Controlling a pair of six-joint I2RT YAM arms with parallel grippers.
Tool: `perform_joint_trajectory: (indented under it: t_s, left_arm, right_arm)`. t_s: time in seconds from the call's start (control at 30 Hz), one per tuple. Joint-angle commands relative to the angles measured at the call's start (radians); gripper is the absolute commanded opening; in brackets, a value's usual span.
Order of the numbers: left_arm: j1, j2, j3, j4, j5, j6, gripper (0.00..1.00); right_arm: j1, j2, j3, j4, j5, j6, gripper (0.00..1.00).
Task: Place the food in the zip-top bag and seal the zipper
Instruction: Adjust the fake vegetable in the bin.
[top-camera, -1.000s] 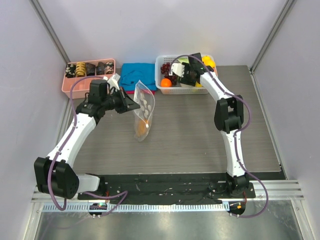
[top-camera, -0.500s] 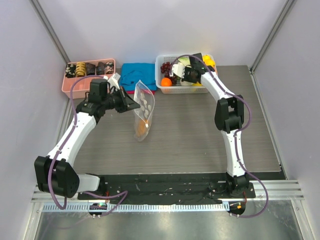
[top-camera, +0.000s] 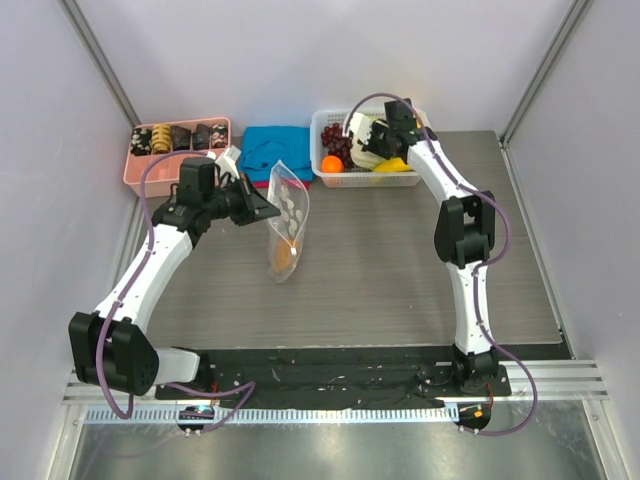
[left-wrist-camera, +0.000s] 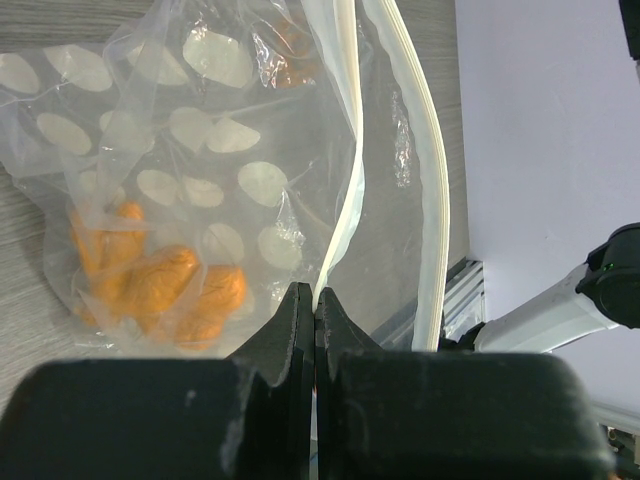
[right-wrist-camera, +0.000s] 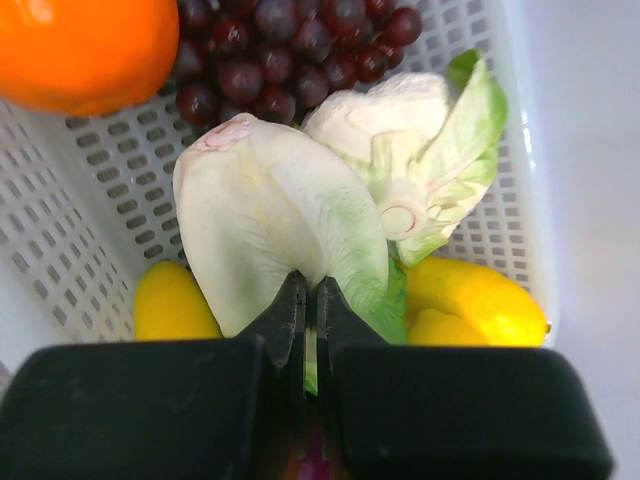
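The left jaws were clenched on one lip of the zip-top bag (left-wrist-camera: 200, 190), pinching the zipper (left-wrist-camera: 344, 150) on that side. The matching strip on the other lip (left-wrist-camera: 425, 180) curved well apart from it, so the mouth gaped open. The bag was left of centre on the worktop (top-camera: 400, 270), held up by its mouth. Inside it, at the bottom, lay an orange knobbly piece (left-wrist-camera: 160, 285).

At the back of the worktop stood a white lattice basket (right-wrist-camera: 60, 230). The right jaws were over it, clenched on the lower edge of a pale green lettuce leaf (right-wrist-camera: 270, 220). From the wrist view I could not tell whether the leaf was raised clear of the basket or resting in it. A second lettuce piece (right-wrist-camera: 420, 170) lay just beside the held leaf. The basket also held a round orange fruit (right-wrist-camera: 85, 45), a bunch of dark red grapes (right-wrist-camera: 270, 50) and yellow fruits (right-wrist-camera: 480, 295) on either side of the jaws.

Left of the basket lay a blue cloth (top-camera: 270, 145), and beyond that a pink tray (top-camera: 135, 175) carried dark snack pieces (top-camera: 180, 137).
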Motion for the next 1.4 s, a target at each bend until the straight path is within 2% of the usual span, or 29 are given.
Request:
perform_joint_trajectory:
  t_s: [0.0,0.13,0.3,0.6,0.73,0.87,1.17,1.2,1.27,1.3,1.33,1.37]
  left_arm:
    - [0.003,-0.004,0.042,0.003,0.003,0.022,0.00]
    - [0.003,-0.001,0.042,0.001,0.003,0.025,0.00]
    - [0.005,0.005,0.042,0.003,-0.006,0.020,0.00]
    - [0.006,0.019,0.043,-0.007,-0.025,0.015,0.00]
    - [0.005,0.034,0.051,-0.002,-0.022,0.008,0.00]
    - [0.005,0.042,0.058,-0.002,-0.022,0.005,0.00]
    - [0.006,0.036,0.061,-0.010,-0.031,0.012,0.00]
    - [0.005,0.036,0.063,-0.011,-0.032,0.017,0.00]
    - [0.005,0.036,0.065,-0.019,-0.032,0.025,0.00]
    - [0.005,0.037,0.068,-0.022,-0.032,0.026,0.00]
    - [0.005,0.037,0.068,-0.024,-0.032,0.028,0.00]
    - [0.005,0.037,0.068,-0.025,-0.034,0.029,0.00]
  right_arm:
    - [0.007,-0.124,0.011,0.132,-0.087,0.106,0.01]
    - [0.005,-0.156,-0.010,0.172,-0.110,0.176,0.01]
    - [0.005,-0.217,-0.117,0.354,-0.122,0.254,0.01]
    - [0.005,-0.293,-0.191,0.497,-0.127,0.290,0.01]
    - [0.008,-0.331,-0.246,0.512,-0.130,0.168,0.01]
    - [0.021,-0.334,-0.298,0.482,-0.047,0.013,0.01]
    - [0.036,-0.188,-0.285,0.442,0.089,-0.051,0.01]
    - [0.036,-0.175,-0.273,0.443,0.102,-0.045,0.04]
    - [0.042,-0.142,-0.256,0.442,0.111,-0.017,0.20]
    - [0.041,-0.138,-0.236,0.436,0.108,0.038,0.43]
    - [0.042,-0.133,-0.225,0.431,0.108,0.070,0.55]
    - [0.041,-0.136,-0.216,0.422,0.102,0.102,0.75]
